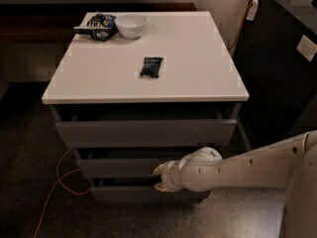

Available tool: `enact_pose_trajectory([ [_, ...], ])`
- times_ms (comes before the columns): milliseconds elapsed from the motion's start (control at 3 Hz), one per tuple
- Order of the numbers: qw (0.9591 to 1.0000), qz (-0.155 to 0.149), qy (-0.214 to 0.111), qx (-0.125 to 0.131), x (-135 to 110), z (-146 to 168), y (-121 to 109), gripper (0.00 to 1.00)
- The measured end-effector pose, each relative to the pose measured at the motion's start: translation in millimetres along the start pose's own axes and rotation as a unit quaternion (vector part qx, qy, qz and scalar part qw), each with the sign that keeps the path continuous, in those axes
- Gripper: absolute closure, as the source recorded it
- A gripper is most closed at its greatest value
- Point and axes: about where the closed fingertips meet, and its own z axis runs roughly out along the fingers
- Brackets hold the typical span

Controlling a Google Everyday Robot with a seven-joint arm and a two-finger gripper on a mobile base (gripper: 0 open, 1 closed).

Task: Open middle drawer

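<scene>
The grey cabinet has three drawers under a white top [198, 68]. The middle drawer [119, 166] looks nearly flush, with its front just below the top drawer [143, 132], which stands slightly out. My gripper [159, 178] is at the right part of the middle drawer's front, at its lower edge above the bottom drawer [124, 193]. Its two pale fingertips [158, 170] are apart, one above the other, and hold nothing that I can see. The white arm [247, 170] reaches in from the right.
On the top are a white bowl [131, 25], a chip bag [99, 26] and a small dark packet [151, 66]. An orange cable [57, 182] lies on the floor at the left. A black cabinet [282, 58] stands at the right.
</scene>
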Motion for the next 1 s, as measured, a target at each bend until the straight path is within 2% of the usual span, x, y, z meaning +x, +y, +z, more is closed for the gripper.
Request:
enact_pose_trajectory([
  [667, 0.9992, 0.039, -0.001, 0.004, 26.6, 21.3, -14.4, 0.03],
  [1000, 0.9986, 0.051, 0.009, 0.01, 43.2, 28.3, -26.0, 0.0],
])
